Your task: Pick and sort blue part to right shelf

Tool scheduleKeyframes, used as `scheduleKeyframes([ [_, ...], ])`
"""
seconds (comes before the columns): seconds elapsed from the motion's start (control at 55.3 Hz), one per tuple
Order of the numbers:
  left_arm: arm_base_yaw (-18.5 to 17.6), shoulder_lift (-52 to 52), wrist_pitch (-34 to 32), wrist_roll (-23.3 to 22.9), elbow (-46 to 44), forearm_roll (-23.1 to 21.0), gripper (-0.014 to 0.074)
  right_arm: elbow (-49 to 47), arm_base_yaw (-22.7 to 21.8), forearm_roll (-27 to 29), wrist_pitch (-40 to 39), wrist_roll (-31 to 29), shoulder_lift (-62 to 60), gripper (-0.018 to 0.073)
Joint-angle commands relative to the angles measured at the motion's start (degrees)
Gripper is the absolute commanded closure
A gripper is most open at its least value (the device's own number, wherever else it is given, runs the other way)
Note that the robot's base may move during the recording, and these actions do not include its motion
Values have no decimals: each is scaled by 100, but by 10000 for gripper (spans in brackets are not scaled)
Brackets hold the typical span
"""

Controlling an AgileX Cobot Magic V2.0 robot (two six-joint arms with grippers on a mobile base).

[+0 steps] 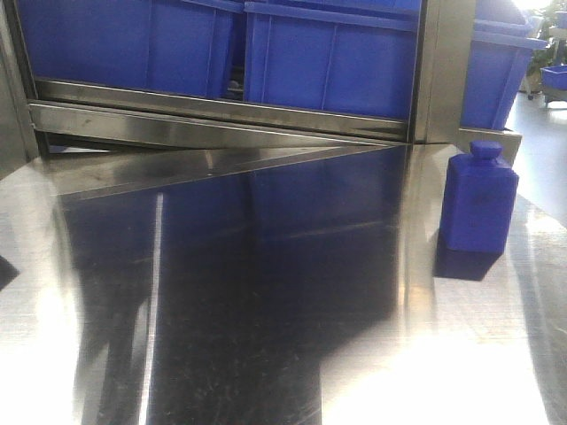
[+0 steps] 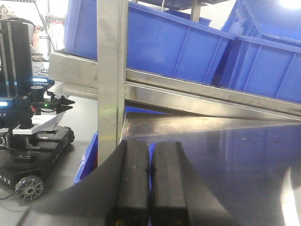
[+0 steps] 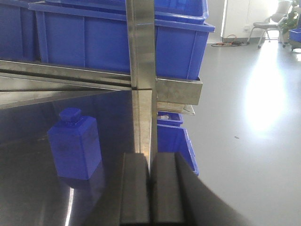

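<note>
Tabletop (image 1: 266,310), blue part (image 1: 478,199) (bins (image 1: 328,53) cropped)

The steel worktop (image 1: 266,301) is glossy and finely scratched. It mirrors blue and dark shapes from above and glares white near its front edge. Past its right side lies a smooth grey floor (image 3: 244,122) with a bright patch of daylight on it. A blue crate (image 3: 176,141) sits low, below the worktop's level, just beside its corner. Far back, an office chair (image 3: 270,26) stands near a white wall, with cables (image 3: 230,44) lying on the floor close by. Off the left side another wheeled robot (image 2: 33,141) is parked on the floor. It has a black base, a spoked wheel (image 2: 29,187), a tall black column (image 2: 16,56) and small blue lights.
</note>
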Motion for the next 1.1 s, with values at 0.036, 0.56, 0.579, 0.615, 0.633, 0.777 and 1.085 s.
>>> scheduleKeyframes([
  [0.036, -12, -151, -499, -10, 206, -30, 472, -49, -31, -7, -496, -1, -103, 513],
  [0.56, -12, -151, -992, -10, 206, -41, 472, -49, -31, -7, -496, -1, -103, 513],
  [0.579, -12, -151, -1100, -10, 206, -41, 472, -49, -31, -7, -496, -1, -103, 513],
  [0.615, -12, -151, -1418, -10, 206, -41, 472, -49, -31, -7, -496, -1, -103, 513],
  [0.633, -12, -151, -1598, -10, 181, -41, 472, -49, -31, -7, -496, -1, -103, 513],
  [0.777, -12, -13, -1374, -10, -455, -28, 472, -49, -31, -7, -496, -1, -103, 513],
  [1.085, -12, 2124, 1819, 16, -3402, -15, 444, -49, -31, -7, -496, -1, -103, 513],
])
